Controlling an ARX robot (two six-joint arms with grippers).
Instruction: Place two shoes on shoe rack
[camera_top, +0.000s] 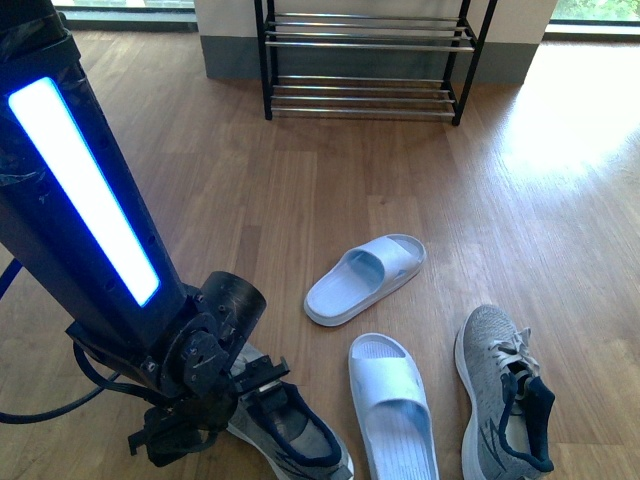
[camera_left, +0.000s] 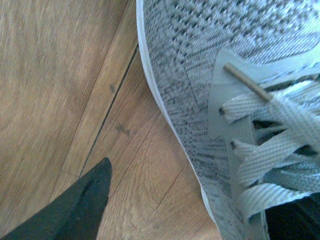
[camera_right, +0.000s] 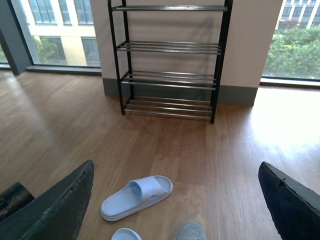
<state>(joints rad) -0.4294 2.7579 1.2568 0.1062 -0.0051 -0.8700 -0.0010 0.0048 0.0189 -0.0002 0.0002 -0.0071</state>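
The shoe rack (camera_top: 360, 100) is standing against the wall at the far end of the wooden floor (camera_top: 200, 180), and both grey shoes are lying on that floor well apart from it, on the robot's side. The first sneaker (camera_top: 305, 445) is lying farthest from the rack and off toward its left end, with its navy collar facing up. The left arm (camera_top: 60, 260) is reaching down over it, putting the left gripper (camera_top: 200, 425) at the shoe's laces, ahead of the collar. In the left wrist view the knit upper and laces of this sneaker (camera_left: 200, 100) are filling most of the picture. Only one dark finger (camera_left: 75, 210) is showing there, over the floorboards just beside the white sole and apart from it, but this gripper is still spread wide. The second sneaker (camera_top: 495, 370) is lying toward the rack's right end, also well apart from it, toe pointing at the rack. Two pale blue slides are lying between the shoes: one slide (camera_top: 365, 278) nearer the rack, the other slide (camera_top: 392, 410) farther from it. The right gripper (camera_right: 176, 167) is hanging with its fingers (camera_right: 55, 210) spread wide, holding nothing and facing the rack (camera_right: 170, 47).
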